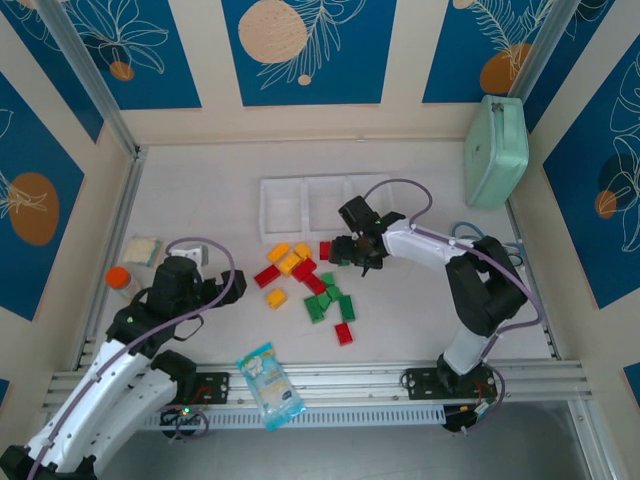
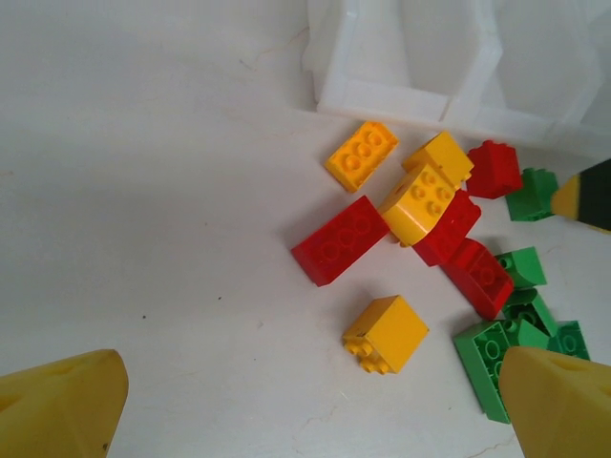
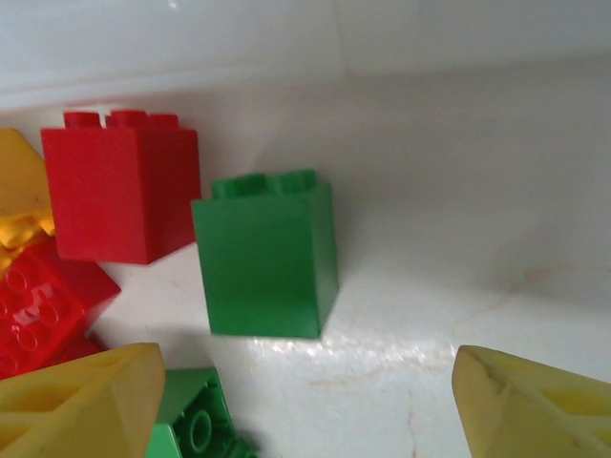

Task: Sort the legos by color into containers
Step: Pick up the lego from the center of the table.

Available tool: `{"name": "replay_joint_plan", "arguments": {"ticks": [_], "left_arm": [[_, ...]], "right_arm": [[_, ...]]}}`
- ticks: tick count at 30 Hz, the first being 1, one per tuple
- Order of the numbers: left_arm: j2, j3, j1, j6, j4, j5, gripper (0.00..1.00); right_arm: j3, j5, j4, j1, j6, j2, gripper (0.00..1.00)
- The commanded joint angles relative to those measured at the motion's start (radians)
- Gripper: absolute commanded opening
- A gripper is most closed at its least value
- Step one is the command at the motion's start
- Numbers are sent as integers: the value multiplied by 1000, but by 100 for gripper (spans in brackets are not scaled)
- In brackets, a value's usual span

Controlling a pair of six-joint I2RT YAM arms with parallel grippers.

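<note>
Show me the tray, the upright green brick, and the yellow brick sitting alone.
tray (image 1: 284, 208), top view, bare left compartment floor
upright green brick (image 3: 265, 258), right wrist view, front face
lone yellow brick (image 2: 389, 326), left wrist view, smooth face

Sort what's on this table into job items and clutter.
Job: red, yellow and green legos; white three-compartment tray.
Clutter: mint-green case; orange-capped bottle; blue packet; pale square packet.
</note>
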Motion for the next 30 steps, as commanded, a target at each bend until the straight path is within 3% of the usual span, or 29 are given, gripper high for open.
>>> {"name": "replay_joint_plan", "arguments": {"ticks": [1,9,20,26,30], "left_arm": [[-25,-2,-5,-12,-11,-1,99],[-19,71,-5,6,-81,-2,99],[-22,110,-5,39,-105,-22,99],[-29,116,-5,47,-103,-16,100],[-45,123,-5,59,-105,-10,99]], "right_arm": [[63,26,-36,13,-42,47,79],[146,73,-91,24,-91,132,69],[142,98,-107,29,-124,153,45],[137,89,-124,42,-178,98,29],[138,30,-133,47,-267,-15,25]]}}
